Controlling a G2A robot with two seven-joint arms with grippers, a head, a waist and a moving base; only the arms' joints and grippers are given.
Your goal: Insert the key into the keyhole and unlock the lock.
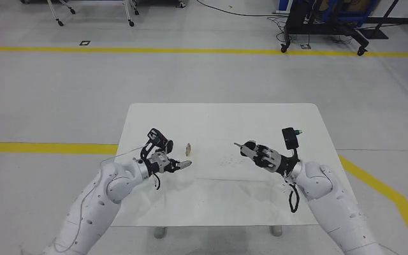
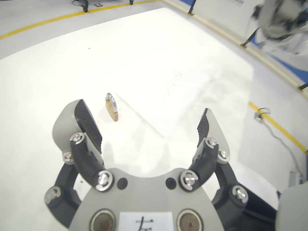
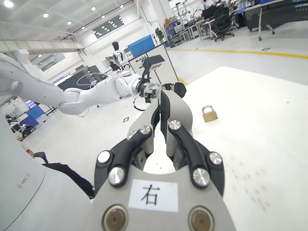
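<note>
A small brass padlock (image 1: 188, 150) with a steel shackle rests on the white table (image 1: 223, 204), left of centre. In the left wrist view the padlock (image 2: 112, 108) sits on edge just ahead of my left gripper (image 2: 143, 106), nearer one of its fingers. That gripper (image 1: 178, 159) is open and holds nothing. My right gripper (image 1: 245, 148) hovers right of centre, shut on the key (image 1: 237, 145), whose thin metal tip pokes out toward the lock. In the right wrist view the padlock (image 3: 209, 114) lies beyond and to the side of the shut right gripper (image 3: 160, 96).
Faint scuff marks (image 1: 229, 159) dot the table between the two grippers. The table's front edge (image 1: 217, 224) runs close below both arms. Grey floor with yellow lines (image 1: 191, 50) surrounds the table, and a dark cart (image 1: 325, 29) stands far behind.
</note>
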